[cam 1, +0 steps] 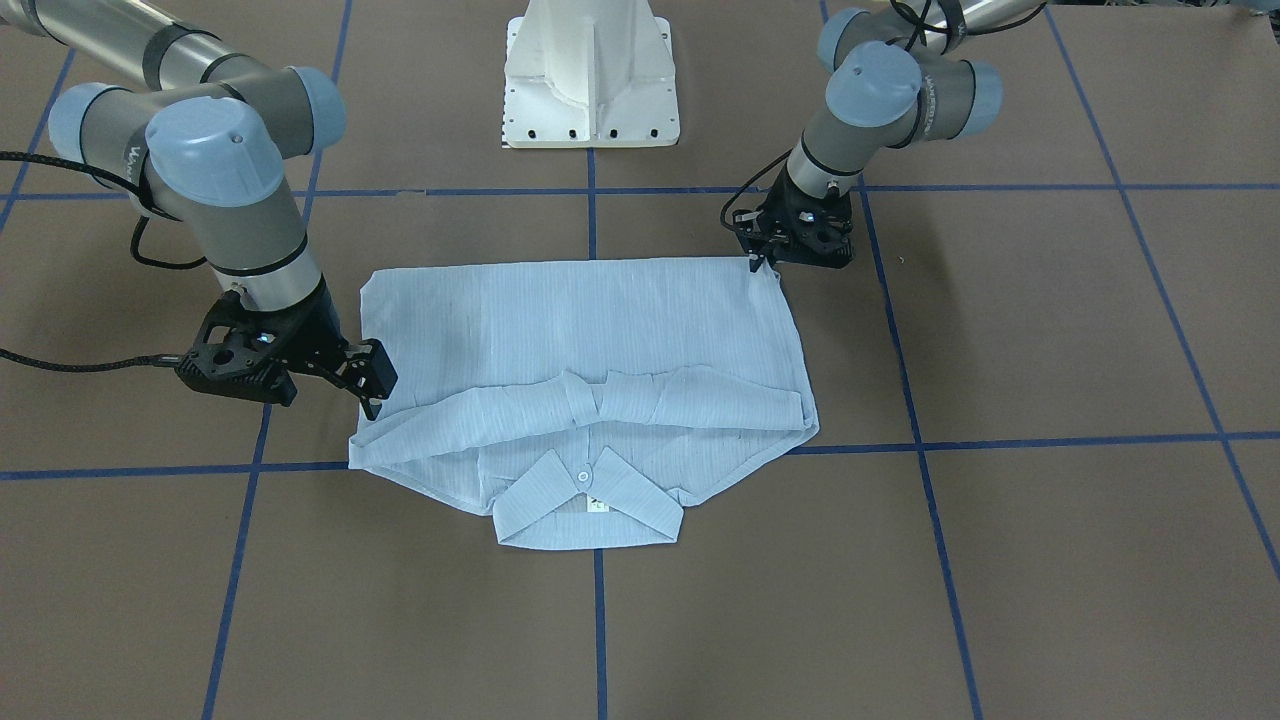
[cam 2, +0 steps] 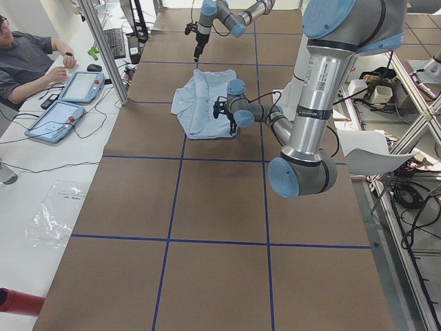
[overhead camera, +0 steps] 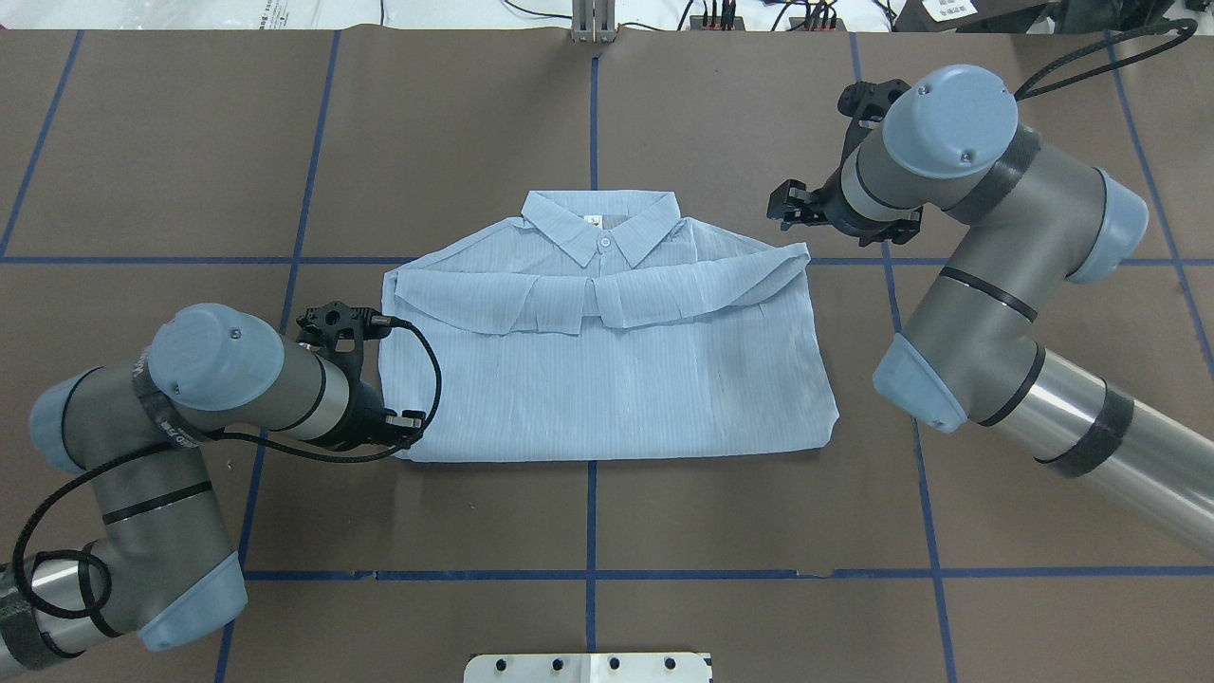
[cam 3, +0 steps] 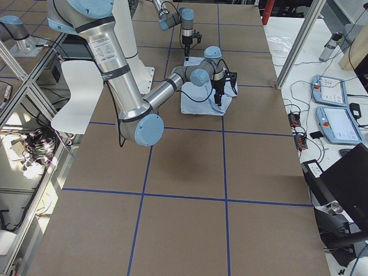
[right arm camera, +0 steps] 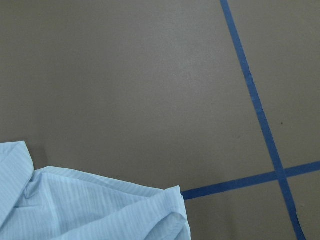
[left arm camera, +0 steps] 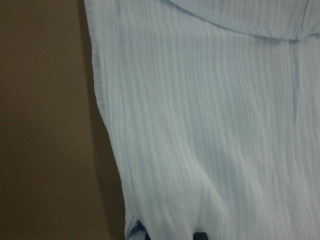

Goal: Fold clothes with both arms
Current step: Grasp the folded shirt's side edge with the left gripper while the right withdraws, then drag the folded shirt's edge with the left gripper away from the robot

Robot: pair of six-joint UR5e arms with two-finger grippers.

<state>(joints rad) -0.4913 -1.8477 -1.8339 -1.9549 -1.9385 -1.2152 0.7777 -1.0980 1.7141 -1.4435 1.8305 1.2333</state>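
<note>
Pale blue cloth tells you most of it: the shirt (overhead camera: 607, 379) lies mid-worktop, collar toward the edge away from the robot, already squared into a rectangle with a flap across the chest. Your left gripper (cam 1: 757, 265) looks pinched on the shirt corner nearest the robot's edge. The right gripper (cam 1: 375, 385) hangs parted and empty beside the shoulder. By my judgement, the final fold toward the collar is left.
</note>
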